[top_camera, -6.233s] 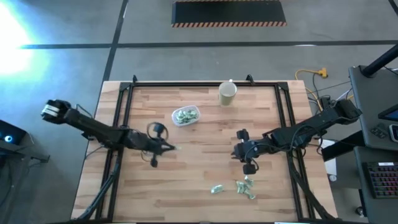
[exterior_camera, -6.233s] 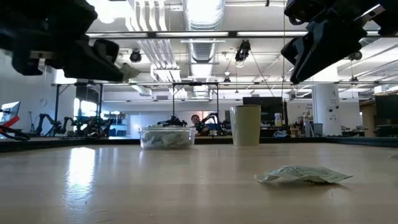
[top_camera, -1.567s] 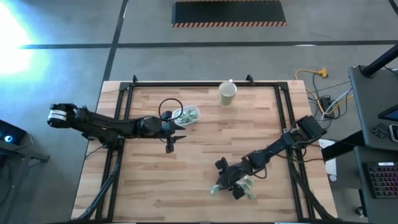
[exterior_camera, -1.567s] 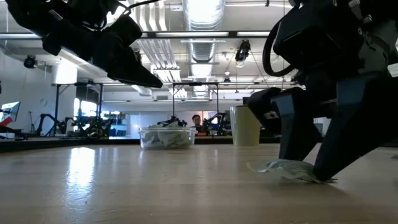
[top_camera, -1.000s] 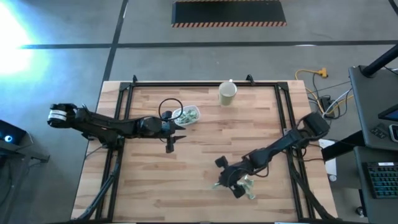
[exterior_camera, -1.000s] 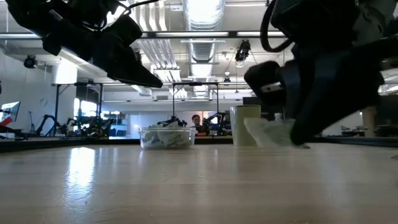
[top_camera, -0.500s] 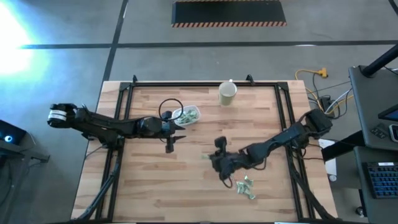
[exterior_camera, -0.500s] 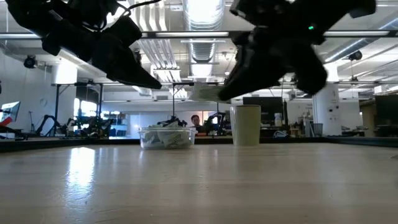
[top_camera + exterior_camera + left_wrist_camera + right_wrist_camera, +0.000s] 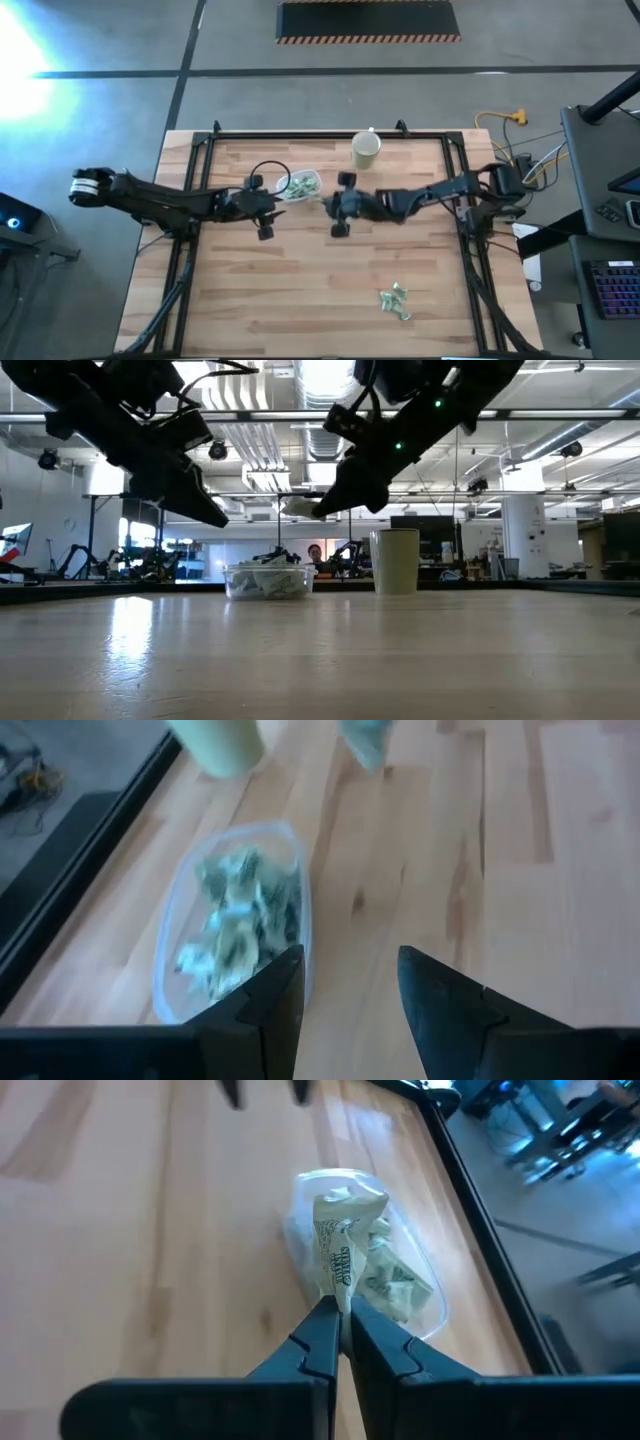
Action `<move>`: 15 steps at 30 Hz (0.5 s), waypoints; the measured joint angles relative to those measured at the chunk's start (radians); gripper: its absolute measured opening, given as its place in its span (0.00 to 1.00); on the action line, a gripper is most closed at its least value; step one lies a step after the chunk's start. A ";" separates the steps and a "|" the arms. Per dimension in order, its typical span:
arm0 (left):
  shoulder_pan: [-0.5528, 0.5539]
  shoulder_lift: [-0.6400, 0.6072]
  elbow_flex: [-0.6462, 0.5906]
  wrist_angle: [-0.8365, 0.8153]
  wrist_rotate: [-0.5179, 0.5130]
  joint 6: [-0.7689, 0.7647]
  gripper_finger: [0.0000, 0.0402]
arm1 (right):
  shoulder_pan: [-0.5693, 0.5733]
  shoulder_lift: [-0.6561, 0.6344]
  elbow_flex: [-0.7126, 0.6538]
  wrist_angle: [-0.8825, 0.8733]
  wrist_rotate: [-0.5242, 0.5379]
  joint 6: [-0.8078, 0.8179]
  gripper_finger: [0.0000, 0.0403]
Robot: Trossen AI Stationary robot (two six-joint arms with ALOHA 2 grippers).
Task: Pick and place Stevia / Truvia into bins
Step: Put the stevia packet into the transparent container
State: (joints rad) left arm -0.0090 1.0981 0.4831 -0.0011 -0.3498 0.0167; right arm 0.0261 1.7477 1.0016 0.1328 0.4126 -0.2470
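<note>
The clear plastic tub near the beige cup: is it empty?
No, the clear plastic tub already holds a heap of pale green and white paper sachets.

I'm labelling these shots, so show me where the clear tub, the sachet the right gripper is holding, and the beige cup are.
clear tub (image 9: 172,935): left wrist view, on its bare rim.
held sachet (image 9: 343,1240): right wrist view, on its printed face above the fingertips.
beige cup (image 9: 396,563): low view, on its side wall.

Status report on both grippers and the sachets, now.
Right gripper shut on a sachet, beside the tub. Left gripper open, empty, at tub's other side. Loose sachets remain on table. Nothing in the way.
</note>
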 joint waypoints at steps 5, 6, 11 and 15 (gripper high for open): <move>-0.002 -0.057 0.000 -0.088 -0.004 -0.024 0.36 | -0.108 0.003 0.000 0.048 -0.116 0.001 0.03; -0.003 -0.065 0.000 -0.097 -0.004 -0.035 0.36 | -0.126 0.004 0.000 0.057 -0.137 0.004 0.03; -0.019 -0.100 0.000 -0.113 -0.003 -0.038 0.36 | -0.201 0.004 0.001 0.121 -0.247 0.047 0.03; -0.027 -0.116 0.000 -0.115 -0.003 -0.037 0.36 | -0.239 0.004 0.004 0.149 -0.264 0.113 0.03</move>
State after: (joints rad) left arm -0.0362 0.9823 0.4831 -0.1165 -0.3531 -0.0208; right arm -0.2127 1.7519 1.0058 0.2818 0.1486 -0.1336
